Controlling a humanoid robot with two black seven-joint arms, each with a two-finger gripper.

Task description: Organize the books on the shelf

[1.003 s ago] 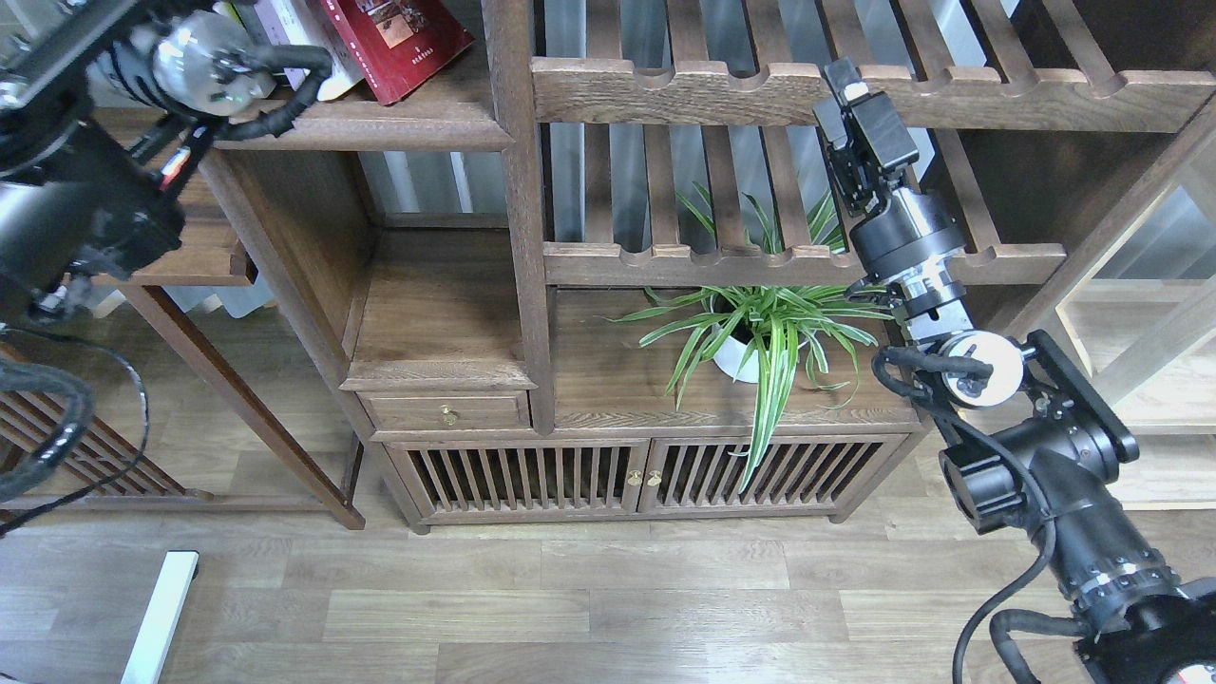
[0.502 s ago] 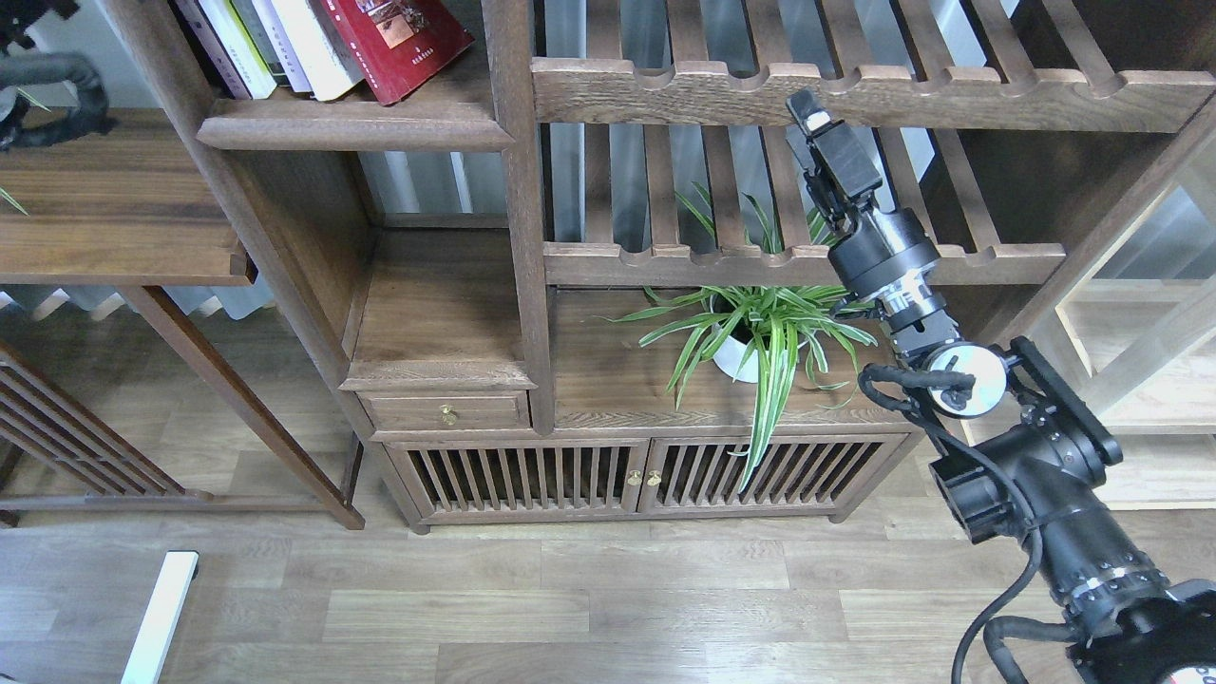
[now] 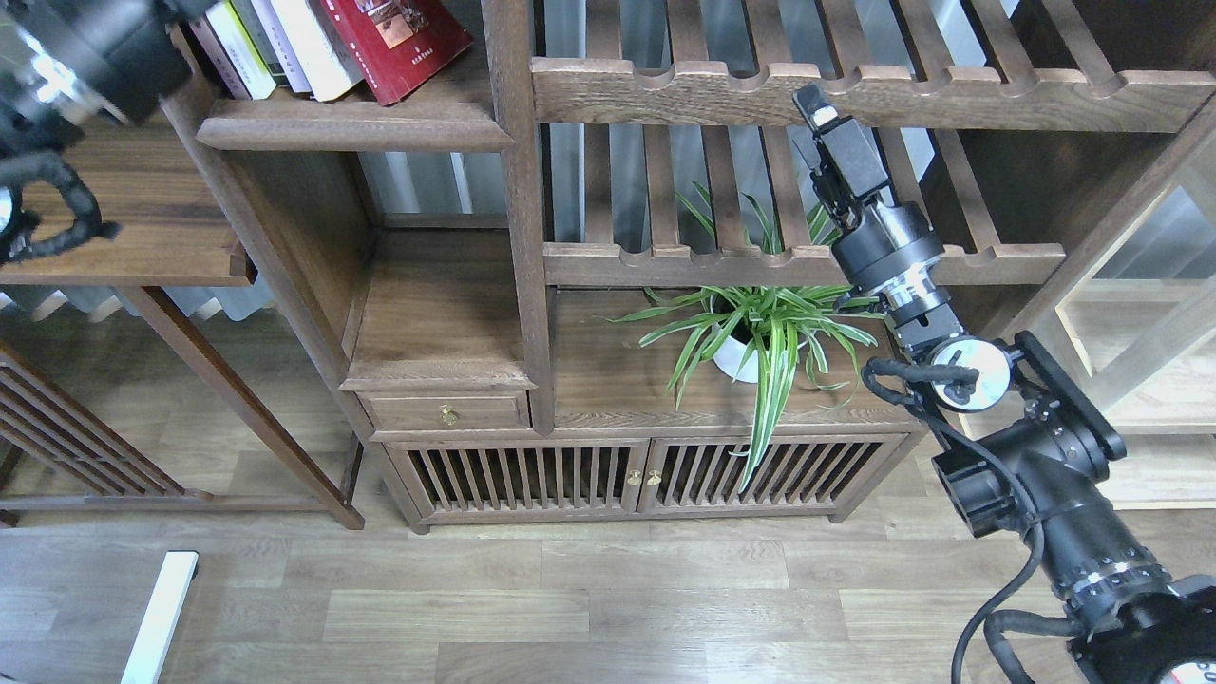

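Left arm back at top-left corner; right arm shifted slightly.

Books (image 3: 313,43) lean in a row on the dark plank shelf (image 3: 351,128), the red book (image 3: 394,43) tilted at the row's right end, unchanged. Left arm now re-enters beside the books, gripper partly in view. Right gripper (image 3: 815,106) has edged slightly right, against the slatted rail (image 3: 855,100) above the potted plant (image 3: 760,332); finger spacing cannot be told.

Left arm (image 3: 85,47) back at top-left corner, right hand (image 3: 819,112) shifted slightly rightward
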